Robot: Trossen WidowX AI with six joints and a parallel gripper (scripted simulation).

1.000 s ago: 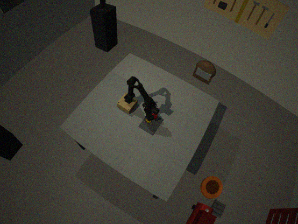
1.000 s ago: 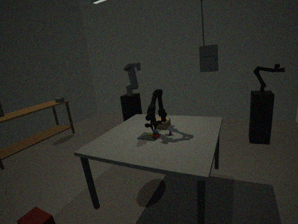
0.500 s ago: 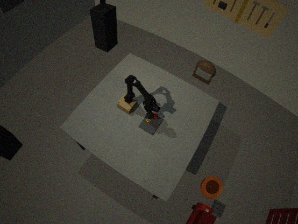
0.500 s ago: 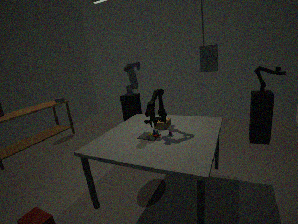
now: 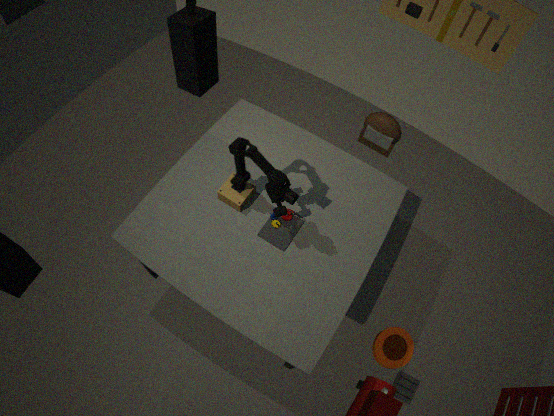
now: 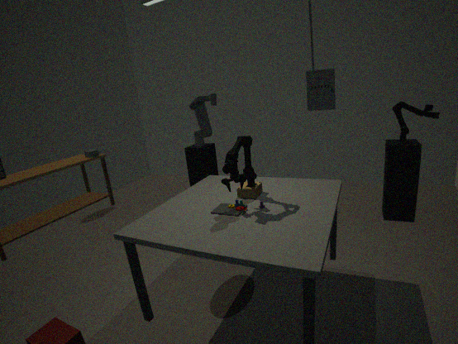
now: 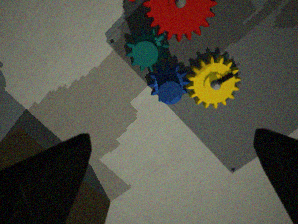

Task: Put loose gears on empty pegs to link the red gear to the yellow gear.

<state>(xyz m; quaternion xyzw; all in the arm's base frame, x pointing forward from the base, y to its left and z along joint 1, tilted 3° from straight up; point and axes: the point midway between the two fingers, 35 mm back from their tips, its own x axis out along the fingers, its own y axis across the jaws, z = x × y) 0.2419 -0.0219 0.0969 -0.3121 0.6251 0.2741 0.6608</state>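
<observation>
The grey board carries the red gear and the yellow gear with its black stripe. A teal gear with a round knob is beside the red gear. A blue gear with a knob is between the teal and yellow gears, close to both. Exact tooth contact and seating depth are unclear. A small purple gear stands on the table off the board. My gripper is wide open and empty, above the board's near edge.
The arm's wooden base block stands on the white table behind the board. The arm's dark shadow lies across the table beside the board. A stool stands off the table.
</observation>
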